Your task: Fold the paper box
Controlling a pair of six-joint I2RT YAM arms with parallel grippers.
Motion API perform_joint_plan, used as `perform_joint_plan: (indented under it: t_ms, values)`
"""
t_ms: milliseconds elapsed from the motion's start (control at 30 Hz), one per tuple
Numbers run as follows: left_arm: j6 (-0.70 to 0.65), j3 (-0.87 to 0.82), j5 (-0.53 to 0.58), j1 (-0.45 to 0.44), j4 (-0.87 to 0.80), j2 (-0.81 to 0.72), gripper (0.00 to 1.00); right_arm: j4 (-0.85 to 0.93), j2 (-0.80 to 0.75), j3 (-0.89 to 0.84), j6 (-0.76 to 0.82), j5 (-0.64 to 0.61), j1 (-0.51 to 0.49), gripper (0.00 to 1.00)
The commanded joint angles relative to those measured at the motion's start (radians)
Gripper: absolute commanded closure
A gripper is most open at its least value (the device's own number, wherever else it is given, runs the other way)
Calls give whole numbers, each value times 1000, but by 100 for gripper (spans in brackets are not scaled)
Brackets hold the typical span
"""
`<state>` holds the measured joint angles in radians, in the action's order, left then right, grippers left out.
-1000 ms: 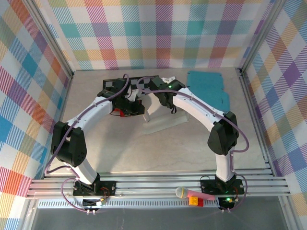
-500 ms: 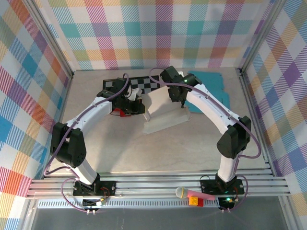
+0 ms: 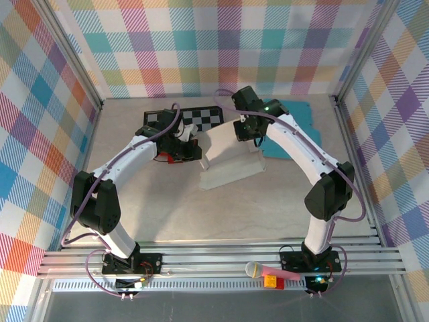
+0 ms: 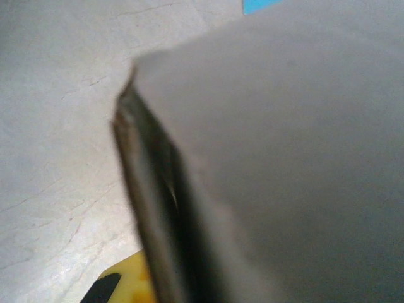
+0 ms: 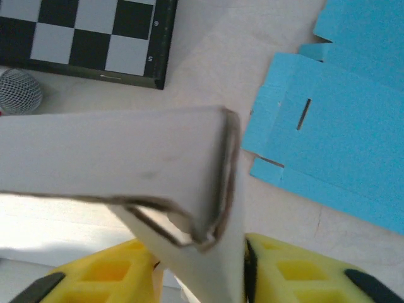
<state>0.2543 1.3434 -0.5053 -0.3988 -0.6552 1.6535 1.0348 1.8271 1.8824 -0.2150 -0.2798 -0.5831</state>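
Two arms on the white paper box (image 3: 228, 166) mid-table.
Left gripper (image 3: 190, 150) is at the box's left edge with the wall right against its jaws; can't tell its grip. Right gripper (image 5: 201, 271) is part open around the folded top flap, between its yellow fingers (image 5: 107, 278). Chessboard (image 5: 82, 41) lies ahead-left of these jaws, blue cardboard sheet (image 5: 353, 139) ahead-right.

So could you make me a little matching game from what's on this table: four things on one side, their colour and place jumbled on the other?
Things:
1. paper box
2. checkerboard
3. flat card sheet
4. microphone

Descriptions:
A. blue, lying at the far right of the table
B. pink handle, on the near rail
C. white, partly folded, mid-table
D. black and white, at the far edge

Pairs: 1-C, 2-D, 3-A, 4-B
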Motion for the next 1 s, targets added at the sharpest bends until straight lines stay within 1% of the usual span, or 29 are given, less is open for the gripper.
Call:
perform_joint_plan:
  t_ms: [0,133,167,267,367,433,500,567,733,900,967]
  values:
    - [-9,24,-27,-15,-4,-22,100,4,-46,18,19,172,15,65]
    - [-10,27,-29,-15,-6,-16,100,-11,-85,-29,20,234,50,63]
    - [-10,27,-27,-15,-6,-16,100,-11,-90,-35,21,266,62,61]
    - [-10,29,-29,-15,-6,-10,100,-7,-104,-43,39,403,94,52]
    - [-12,36,-30,-15,-12,-5,100,-12,-118,-54,59,555,125,45]
    - [-15,43,-29,-15,-17,-1,100,-20,-132,-65,72,608,140,43]
    - [-16,46,-28,-15,-18,0,100,-36,-153,-91,86,632,154,40]
    - [-15,48,-29,-15,-18,0,100,-55,-174,-118,91,643,171,39]
    - [-17,49,-30,-15,-18,3,100,-65,-193,-168,119,665,200,46]
    - [-16,55,-32,-15,-20,8,100,-82,-203,-209,129,645,199,47]
    - [-17,58,-32,-15,-21,9,100,-93,-212,-227,132,623,200,50]
